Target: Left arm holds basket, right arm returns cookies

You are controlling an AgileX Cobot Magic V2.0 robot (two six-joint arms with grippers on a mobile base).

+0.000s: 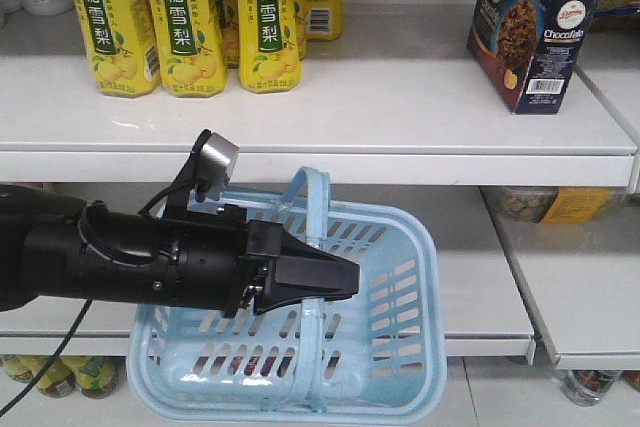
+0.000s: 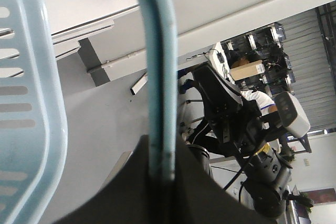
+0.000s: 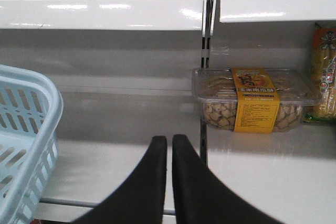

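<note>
left gripper [image 1: 335, 282] clamped on basket [image 1: 400, 347] handle, basket hanging below | right gripper [image 3: 169, 145] fingers together, empty | cookies [image 1: 530, 27] on shelf [image 1: 400, 97] above, up-right of left gripper

The left arm [image 1: 150, 252] hides part of the basket [image 1: 400, 347] and its own jaws' grip on the handle, the cookies [image 1: 530, 32] box top and yellow bottles [image 1: 190, 17] run off the front view's upper edge, and jars under the lowest shelf stay too blurred to identify.
</note>
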